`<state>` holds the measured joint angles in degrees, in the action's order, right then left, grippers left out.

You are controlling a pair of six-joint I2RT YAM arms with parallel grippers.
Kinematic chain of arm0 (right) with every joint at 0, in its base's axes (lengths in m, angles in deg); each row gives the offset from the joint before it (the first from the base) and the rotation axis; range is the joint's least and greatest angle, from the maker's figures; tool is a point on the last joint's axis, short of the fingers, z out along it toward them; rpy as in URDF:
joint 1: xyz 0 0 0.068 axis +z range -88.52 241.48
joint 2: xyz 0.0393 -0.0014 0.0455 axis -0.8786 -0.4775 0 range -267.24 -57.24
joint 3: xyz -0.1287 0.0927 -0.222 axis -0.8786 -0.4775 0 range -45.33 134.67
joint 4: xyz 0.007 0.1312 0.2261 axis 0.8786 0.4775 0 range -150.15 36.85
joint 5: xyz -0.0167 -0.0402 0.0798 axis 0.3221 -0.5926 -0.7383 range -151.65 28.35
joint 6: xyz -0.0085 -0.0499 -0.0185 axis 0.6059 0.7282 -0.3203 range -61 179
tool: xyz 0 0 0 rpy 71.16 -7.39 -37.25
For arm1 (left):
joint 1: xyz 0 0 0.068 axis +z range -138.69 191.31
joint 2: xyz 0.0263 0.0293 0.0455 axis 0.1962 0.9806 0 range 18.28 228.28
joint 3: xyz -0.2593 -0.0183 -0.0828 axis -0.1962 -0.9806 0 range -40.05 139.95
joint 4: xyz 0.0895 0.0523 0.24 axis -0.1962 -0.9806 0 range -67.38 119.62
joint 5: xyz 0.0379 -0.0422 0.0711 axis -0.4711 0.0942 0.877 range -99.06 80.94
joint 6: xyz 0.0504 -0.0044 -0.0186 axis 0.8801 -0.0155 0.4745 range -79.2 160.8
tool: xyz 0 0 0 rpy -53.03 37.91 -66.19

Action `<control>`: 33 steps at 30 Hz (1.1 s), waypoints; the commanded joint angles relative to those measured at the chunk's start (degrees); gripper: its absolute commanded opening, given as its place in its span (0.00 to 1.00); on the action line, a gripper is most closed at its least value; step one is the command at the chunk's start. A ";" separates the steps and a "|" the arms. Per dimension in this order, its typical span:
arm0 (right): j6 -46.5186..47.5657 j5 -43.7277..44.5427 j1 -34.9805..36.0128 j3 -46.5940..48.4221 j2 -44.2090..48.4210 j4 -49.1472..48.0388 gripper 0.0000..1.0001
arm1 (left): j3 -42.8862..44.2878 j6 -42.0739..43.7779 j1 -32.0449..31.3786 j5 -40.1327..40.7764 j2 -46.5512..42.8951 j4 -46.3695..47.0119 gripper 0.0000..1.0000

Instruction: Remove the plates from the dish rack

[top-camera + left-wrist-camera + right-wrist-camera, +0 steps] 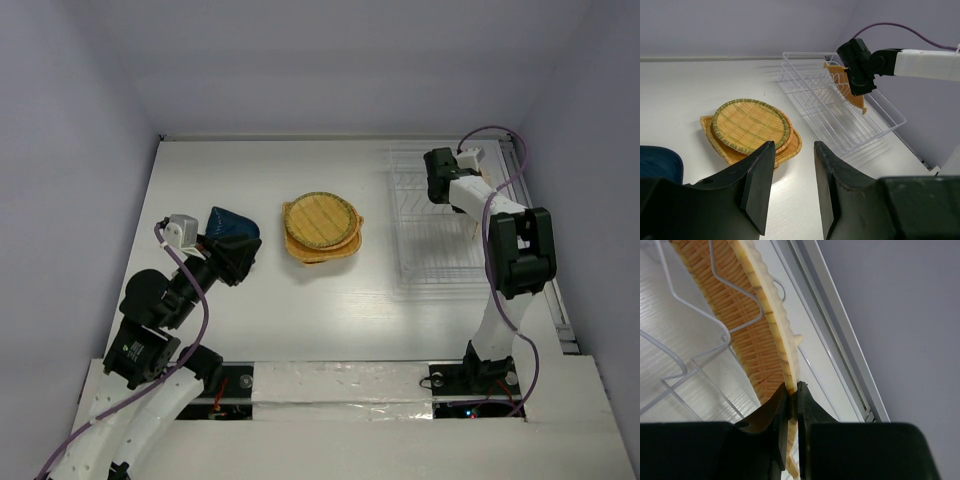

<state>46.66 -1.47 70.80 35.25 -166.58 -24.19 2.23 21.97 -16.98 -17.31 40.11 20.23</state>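
A stack of orange-tan plates (320, 230) lies mid-table, a round one on top; it also shows in the left wrist view (750, 127). A dark blue plate (232, 222) lies just beyond my left gripper (240, 255), and shows at the lower left of the left wrist view (657, 162). My left gripper (794, 150) is open and empty above the table. The clear dish rack (430, 270) stands at the right. My right gripper (792, 390) is shut on the rim of an orange-tan plate (755, 355) standing on edge in the rack (890, 117). That plate (852, 97) tilts against the wires.
The right wall and a metal rail (840, 340) run close beside the rack. The back wall is just behind the rack. Bare table lies between the plate stack and the rack (805, 165).
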 commanded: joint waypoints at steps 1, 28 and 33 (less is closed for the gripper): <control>-0.14 5.64 -0.45 0.38 2.82 -2.74 0.00 | 0.61 0.72 -0.27 0.16 -0.03 2.18 0.34; 7.49 22.16 2.19 3.10 7.74 -11.34 0.00 | 0.17 0.28 -0.27 -0.45 1.29 2.71 0.39; 14.88 24.28 2.89 3.80 3.17 -16.19 0.00 | 0.17 0.28 -0.27 -0.45 1.38 2.62 0.39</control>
<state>58.05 11.38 72.79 35.20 -163.50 -29.11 2.23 21.97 -16.98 -17.38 40.79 20.34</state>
